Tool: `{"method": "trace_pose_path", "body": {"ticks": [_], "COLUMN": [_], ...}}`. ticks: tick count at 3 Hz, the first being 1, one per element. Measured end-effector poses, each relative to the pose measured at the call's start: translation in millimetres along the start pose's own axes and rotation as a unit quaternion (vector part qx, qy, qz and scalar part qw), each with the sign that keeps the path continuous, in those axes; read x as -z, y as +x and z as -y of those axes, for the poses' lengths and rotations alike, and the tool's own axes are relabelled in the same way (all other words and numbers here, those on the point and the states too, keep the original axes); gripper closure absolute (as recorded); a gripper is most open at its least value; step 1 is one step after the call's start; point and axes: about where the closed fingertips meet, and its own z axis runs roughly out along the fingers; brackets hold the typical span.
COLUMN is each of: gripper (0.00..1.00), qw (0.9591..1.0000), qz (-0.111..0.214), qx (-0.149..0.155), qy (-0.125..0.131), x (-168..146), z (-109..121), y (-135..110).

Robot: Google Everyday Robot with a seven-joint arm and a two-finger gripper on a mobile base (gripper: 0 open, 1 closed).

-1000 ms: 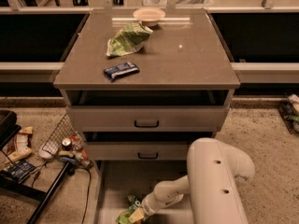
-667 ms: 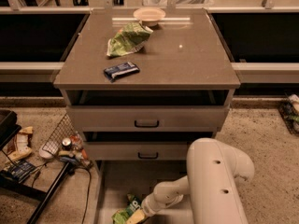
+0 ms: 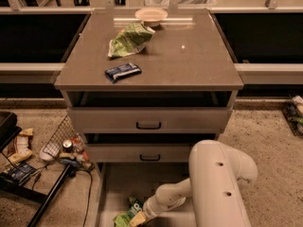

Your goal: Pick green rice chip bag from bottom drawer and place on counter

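The green rice chip bag [image 3: 127, 215] lies at the front left of the open bottom drawer [image 3: 137, 183], bright green with a dark green part, cut off by the frame's bottom edge. My gripper [image 3: 142, 215] reaches down into the drawer on the white arm [image 3: 218, 183] and sits right against the bag's right side. Its tip shows in front of the bag. The counter [image 3: 189, 56] is the grey-brown slab on top of the cabinet, well above the gripper.
On the counter lie a paler green-and-white bag [image 3: 130, 39], a dark blue wrapper bar [image 3: 122, 71] and a white bowl [image 3: 150, 15]. Two grey drawer fronts [image 3: 149, 122] stand above the open drawer. A wire basket [image 3: 59, 136] and clutter lie on the floor at left.
The gripper and the green bag have shifted very slightly left in the drawer. Nothing else has moved.
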Motion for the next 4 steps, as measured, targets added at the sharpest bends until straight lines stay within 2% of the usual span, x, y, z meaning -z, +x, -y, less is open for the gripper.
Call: {"method": "trace_pose_path", "body": {"ticks": [1, 2, 3, 4], "gripper": [0.49, 0.80, 1.00, 1.00], "qw": [1.0000, 1.0000, 0.9996, 0.9995], "qz": [-0.001, 0.004, 0.020, 0.030], "qx": [0.000, -0.003, -0.003, -0.005], "qy": [-0.001, -0.003, -0.021, -0.007], "x": [-1.0, 1.4, 8.0, 39.2], "z": [-1.0, -4.1, -8.1, -12.2], "y": [0.7, 0.2, -3.1, -13.7]}}
